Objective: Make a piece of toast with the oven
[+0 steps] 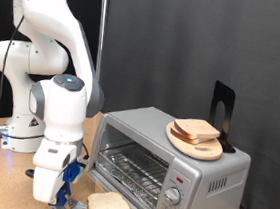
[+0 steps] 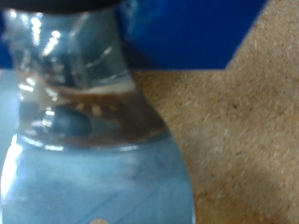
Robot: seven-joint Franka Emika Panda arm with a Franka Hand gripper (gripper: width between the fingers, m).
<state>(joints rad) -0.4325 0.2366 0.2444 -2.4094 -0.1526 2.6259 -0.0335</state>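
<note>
The oven (image 1: 188, 170) stands at the exterior view's lower right, silver-grey, with its wire rack (image 1: 131, 170) showing at the front. A single slice, the piece of toast (image 1: 109, 207), lies flat low in front of the oven's opening. My gripper (image 1: 58, 198) hangs low at the exterior view's bottom, just to the left of the slice, with a blue part beside it. Its fingertips are just above the picture's edge. The wrist view is blurred and shows a shiny grey-blue rounded surface (image 2: 84, 121), but there is something between my fingers.
On the oven's top sits a round wooden plate (image 1: 198, 148) with stacked bread slices (image 1: 195, 130), and a black stand (image 1: 222, 108) behind it. The brown speckled table surface (image 2: 248, 131) lies under the hand. A dark curtain closes the back.
</note>
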